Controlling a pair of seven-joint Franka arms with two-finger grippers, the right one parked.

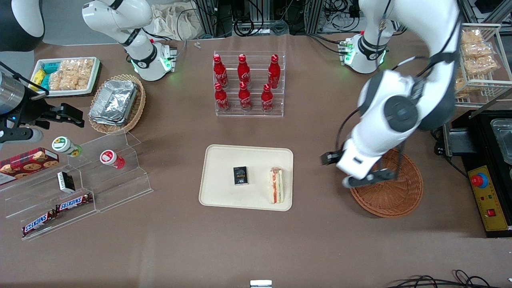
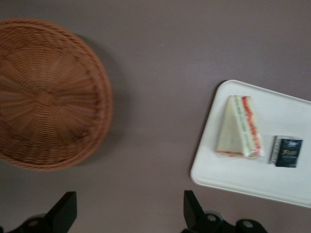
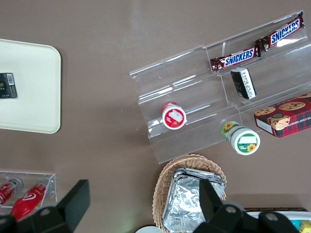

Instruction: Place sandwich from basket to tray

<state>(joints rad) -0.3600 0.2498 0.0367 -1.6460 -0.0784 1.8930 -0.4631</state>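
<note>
The sandwich (image 1: 276,185) (image 2: 240,127), a white wedge with pink and green layers, lies on the cream tray (image 1: 220,176) (image 2: 291,187) at the edge toward the working arm. The reddish-brown wicker basket (image 1: 396,192) (image 2: 48,97) holds nothing that I can see. My left gripper (image 1: 366,179) (image 2: 129,213) hangs above the table at the basket's rim, on the side toward the tray. It is open wide, with only bare table between its fingers (image 2: 65,211).
A small black box (image 1: 241,175) (image 2: 286,152) lies on the tray beside the sandwich. Farther from the front camera stands a rack of cola bottles (image 1: 249,84). A clear snack stand (image 1: 80,180) and a pale basket of foil containers (image 1: 116,102) lie toward the parked arm's end.
</note>
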